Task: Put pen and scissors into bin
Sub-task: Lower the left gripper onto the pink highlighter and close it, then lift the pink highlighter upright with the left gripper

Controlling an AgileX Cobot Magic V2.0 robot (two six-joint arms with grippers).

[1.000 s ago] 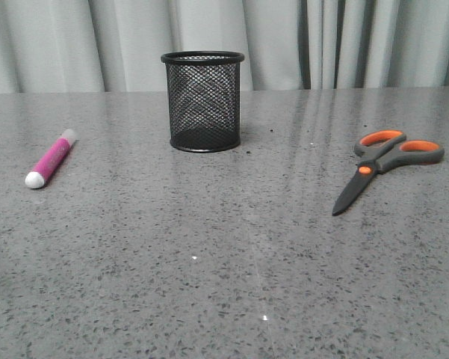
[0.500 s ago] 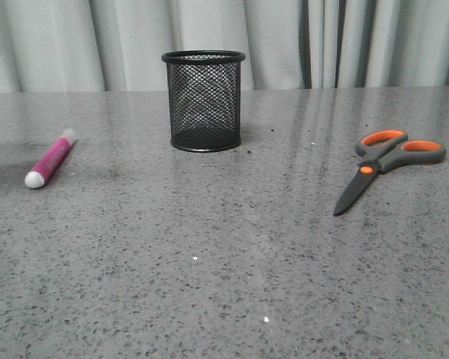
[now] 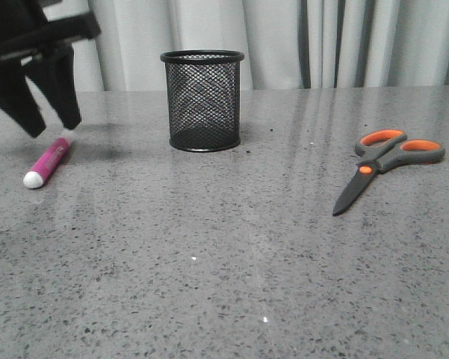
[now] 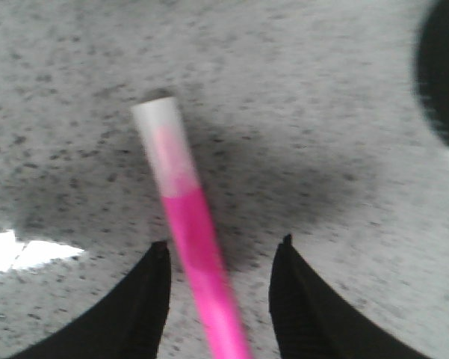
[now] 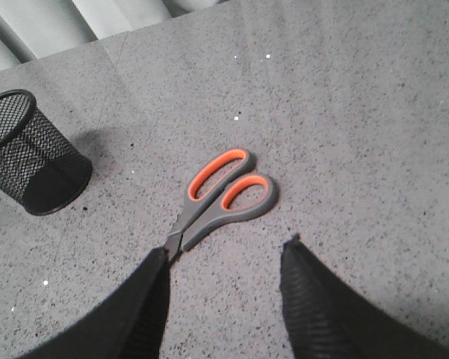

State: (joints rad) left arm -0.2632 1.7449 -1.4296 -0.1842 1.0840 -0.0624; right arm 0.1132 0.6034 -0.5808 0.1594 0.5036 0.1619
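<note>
The magenta pen (image 3: 48, 161) lies on the grey table at the left, white end toward me. My left gripper (image 3: 54, 126) hangs open just above its far, capped end. In the left wrist view the pen (image 4: 194, 247) runs between the two open fingers of the left gripper (image 4: 223, 250), nearer one finger, not gripped. The black mesh bin (image 3: 203, 100) stands upright at the back centre. The scissors (image 3: 385, 164) lie shut on the table at the right. In the right wrist view my right gripper (image 5: 225, 250) is open above the table, with the scissors (image 5: 220, 198) just beyond its fingertips.
A grey curtain hangs behind the table's far edge. The bin also shows in the right wrist view (image 5: 30, 153), beyond the scissors. A dark edge of the bin (image 4: 442, 75) shows in the left wrist view.
My left arm has come into the front view from the upper left and dropped down over the pen's far end. The pen, bin and scissors have not moved.
</note>
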